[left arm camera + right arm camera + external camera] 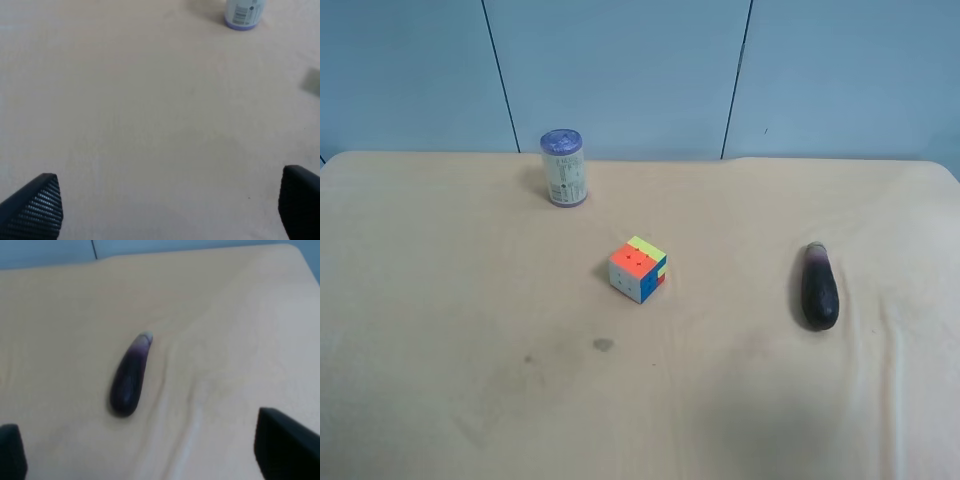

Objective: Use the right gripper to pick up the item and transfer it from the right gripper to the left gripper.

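The dark purple eggplant (819, 287) lies on the beige cloth at the exterior high view's right, its paler stem end pointing toward the back wall. It also shows in the right wrist view (130, 376), lying free ahead of my right gripper (145, 450), whose black fingers (285, 445) stand wide apart and empty. My left gripper (170, 207) is open and empty over bare cloth, its black fingertips (35, 205) far apart. Neither arm shows in the exterior high view.
A multicoloured puzzle cube (638, 269) sits mid-table. A purple-lidded cylindrical can (563, 167) stands at the back left, also in the left wrist view (244, 14). The cloth (470, 330) has wrinkles near the eggplant and a small stain (604, 345).
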